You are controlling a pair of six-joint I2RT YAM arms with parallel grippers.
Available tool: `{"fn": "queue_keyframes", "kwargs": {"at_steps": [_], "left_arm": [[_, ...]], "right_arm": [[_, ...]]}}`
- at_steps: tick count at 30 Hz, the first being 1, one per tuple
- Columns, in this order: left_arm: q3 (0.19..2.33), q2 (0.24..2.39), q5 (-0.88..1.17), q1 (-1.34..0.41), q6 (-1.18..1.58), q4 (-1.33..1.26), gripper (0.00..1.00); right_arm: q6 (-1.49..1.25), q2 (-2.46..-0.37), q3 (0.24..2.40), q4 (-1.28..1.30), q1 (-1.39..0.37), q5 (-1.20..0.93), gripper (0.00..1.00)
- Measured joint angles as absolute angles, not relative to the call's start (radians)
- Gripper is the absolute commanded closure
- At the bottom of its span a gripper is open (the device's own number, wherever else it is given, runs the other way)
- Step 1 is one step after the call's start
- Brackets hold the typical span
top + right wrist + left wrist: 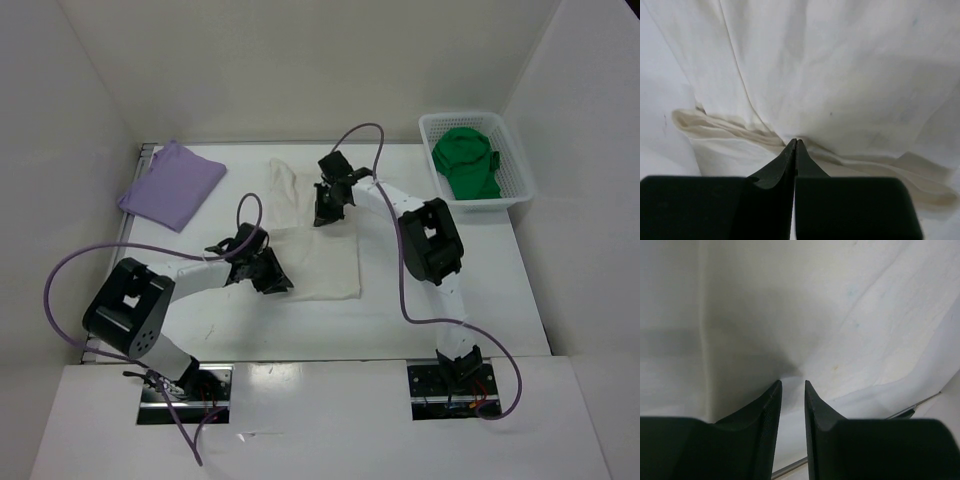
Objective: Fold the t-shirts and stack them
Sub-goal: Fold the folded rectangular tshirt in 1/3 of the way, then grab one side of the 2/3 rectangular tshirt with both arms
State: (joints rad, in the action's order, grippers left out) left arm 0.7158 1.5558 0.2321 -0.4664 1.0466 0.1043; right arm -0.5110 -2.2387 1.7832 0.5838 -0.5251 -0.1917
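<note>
Plain lavender t-shirt (172, 187), plain cream t-shirt (320, 265), bright green t-shirt (465, 165), white mesh basket (519, 168).

A folded t-shirt (172, 185) lies at the far left corner of the table (300, 325). The middle t-shirt (320, 262) lies partly folded at the table's centre, a narrow part reaching toward the far edge. A basket (520, 165) stands at the far right corner with a third t-shirt (467, 162) inside. The left tool (272, 277) sits at the middle t-shirt's near left edge, the right tool (328, 207) on its far part.
</note>
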Motion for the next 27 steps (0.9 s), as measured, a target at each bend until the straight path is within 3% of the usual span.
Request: {"fn": "queue_keyframes", "kwargs": {"at_steps": [7,17,18,21,22,25,27], "left_arm": [[0.713,1.403,0.163,-0.465,1.042,0.208,0.63],[0.602,1.23,0.156,-0.355,1.018,0.284,0.61],[0.584,1.221,0.16,-0.34,1.018,0.293,0.59],[0.54,1.2,0.174,-0.306,1.017,0.318,0.51],[0.531,1.194,0.178,-0.297,1.016,0.324,0.44],[0.504,1.184,0.2,-0.281,1.012,0.316,0.41],[0.493,1.185,0.218,-0.279,1.013,0.307,0.39]], "right_arm": [[-0.513,-2.214,1.784,0.561,-0.496,-0.168,1.0],[-0.583,-1.781,1.238,0.491,-0.495,-0.278,0.99],[-0.597,-1.732,1.18,0.488,-0.495,-0.284,0.96],[-0.638,-1.609,1.018,0.474,-0.495,-0.308,0.75],[-0.652,-1.581,0.974,0.468,-0.495,-0.314,0.64],[-0.688,-1.541,0.879,0.448,-0.495,-0.332,0.53],[-0.708,-1.534,0.833,0.437,-0.495,-0.338,0.51]]}}
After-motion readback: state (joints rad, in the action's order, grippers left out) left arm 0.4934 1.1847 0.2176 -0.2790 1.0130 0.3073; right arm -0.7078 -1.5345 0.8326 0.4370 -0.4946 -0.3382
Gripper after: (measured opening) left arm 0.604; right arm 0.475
